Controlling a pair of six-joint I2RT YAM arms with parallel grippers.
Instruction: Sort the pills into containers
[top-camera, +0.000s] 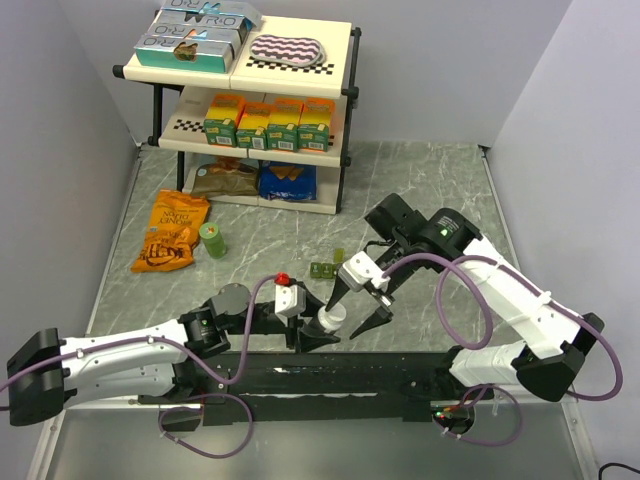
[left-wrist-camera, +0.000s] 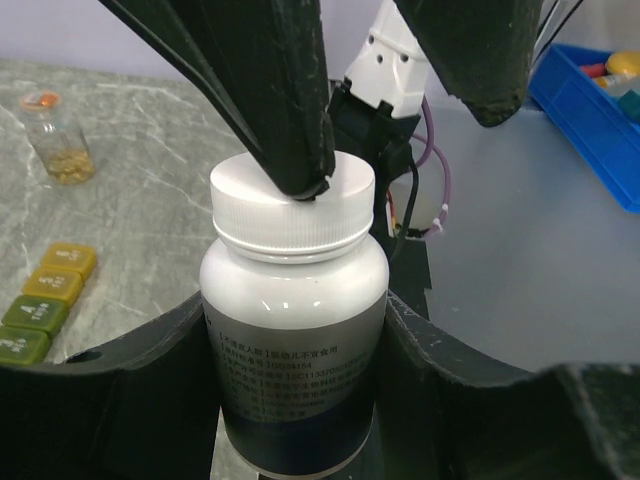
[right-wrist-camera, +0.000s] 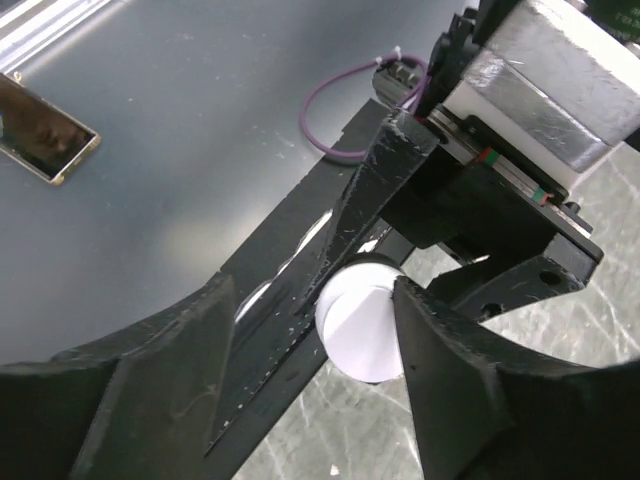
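Note:
A white pill bottle (left-wrist-camera: 293, 300) with a white screw cap (left-wrist-camera: 293, 210) stands upright between the black fingers of my left gripper (left-wrist-camera: 293, 400), which is shut on its body. In the top view this bottle (top-camera: 330, 320) sits near the table's front. My right gripper (right-wrist-camera: 315, 295) straddles the cap (right-wrist-camera: 365, 335) from above and is open. One of its fingers (right-wrist-camera: 450, 370) touches the cap's edge and the other stands off it. The containers (left-wrist-camera: 45, 300), a green-to-yellow strip, lie on the table near the middle, closed. The pills are hidden.
A small glass vial (left-wrist-camera: 58, 145) with an orange cap holds yellowish bits. At the back stands a shelf (top-camera: 250, 90) of boxes. On the table lie a snack bag (top-camera: 172, 232) and a green can (top-camera: 212, 240). A blue bin (left-wrist-camera: 590, 110) shows at the right.

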